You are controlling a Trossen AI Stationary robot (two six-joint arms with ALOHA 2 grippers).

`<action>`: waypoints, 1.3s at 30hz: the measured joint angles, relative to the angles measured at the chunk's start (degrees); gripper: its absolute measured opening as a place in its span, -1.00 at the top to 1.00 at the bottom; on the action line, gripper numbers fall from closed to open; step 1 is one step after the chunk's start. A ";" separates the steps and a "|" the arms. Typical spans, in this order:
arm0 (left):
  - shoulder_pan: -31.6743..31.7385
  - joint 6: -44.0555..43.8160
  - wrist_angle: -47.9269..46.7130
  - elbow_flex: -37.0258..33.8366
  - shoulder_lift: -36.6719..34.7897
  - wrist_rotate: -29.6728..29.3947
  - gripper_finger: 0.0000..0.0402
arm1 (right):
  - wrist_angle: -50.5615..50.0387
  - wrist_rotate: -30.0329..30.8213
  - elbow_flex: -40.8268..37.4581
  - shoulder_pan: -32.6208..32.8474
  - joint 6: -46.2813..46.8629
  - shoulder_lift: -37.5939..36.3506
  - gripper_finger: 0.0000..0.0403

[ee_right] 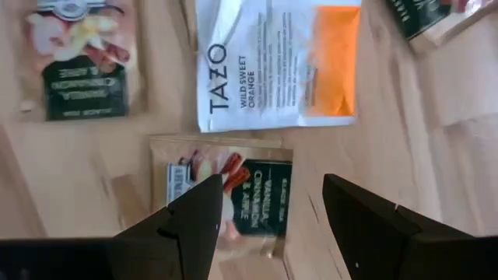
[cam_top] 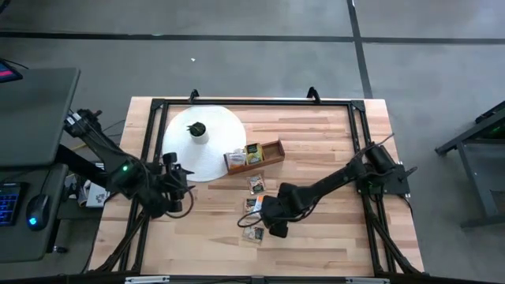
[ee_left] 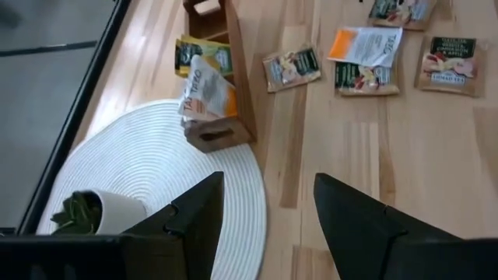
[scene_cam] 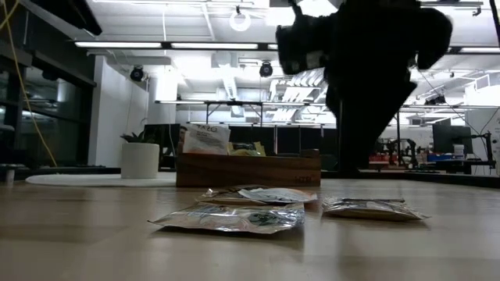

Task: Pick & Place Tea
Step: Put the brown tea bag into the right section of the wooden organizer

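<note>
My right gripper (ee_right: 268,225) hangs over the loose flat square tea sachets (cam_top: 254,207) on the wooden table (cam_top: 331,150), fingers spread, empty, above a brown vanilla sachet (ee_right: 233,198). Near it lies an orange-and-white sachet (ee_right: 276,66). More sachets stand in the narrow brown wooden box (cam_top: 254,155). My left gripper (ee_left: 268,225) waits, spread, by the white round mat (cam_top: 207,142).

2 dark jointed arms; the left arm (cam_top: 118,170) carries a green light, each claw has angular black fingers (ee_right: 187,225).

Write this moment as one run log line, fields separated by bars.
right gripper: open above brown sachet | left gripper: open, idle near white mat | box: partly filled
</note>
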 joint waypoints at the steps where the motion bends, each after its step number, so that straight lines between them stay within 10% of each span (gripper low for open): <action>1: -0.41 -0.28 0.04 -0.23 0.00 -0.25 0.03 | 0.05 -0.71 0.00 -0.19 -0.08 0.43 -0.08; 26: -1.21 -0.04 0.12 -0.34 0.01 -1.87 0.03 | 2.81 -8.59 0.15 -1.85 1.01 6.15 -0.04; 39: -1.15 -0.46 0.12 -0.34 0.02 -1.91 0.03 | 2.60 -8.27 0.07 -2.21 -0.13 6.25 0.62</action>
